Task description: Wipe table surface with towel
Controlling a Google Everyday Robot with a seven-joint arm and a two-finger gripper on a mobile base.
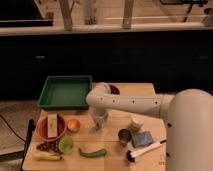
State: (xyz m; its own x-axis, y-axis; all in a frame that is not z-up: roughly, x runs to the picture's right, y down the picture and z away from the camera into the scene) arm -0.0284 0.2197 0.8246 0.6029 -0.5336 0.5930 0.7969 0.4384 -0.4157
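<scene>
The tool (98, 125) is lowered to the middle of the tabletop (142, 91); its opening and any load cannot be told. The blue folded item (143, 138), judged to be the towel, lies apart toward the view's right, nearer the front edge. Its long axis appears to run roughly left-right.

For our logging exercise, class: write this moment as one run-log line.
task: wipe table | tool: low over table middle, between orange fruit and metal cup, in front of green tray | towel: folded, right of metal cup
</scene>
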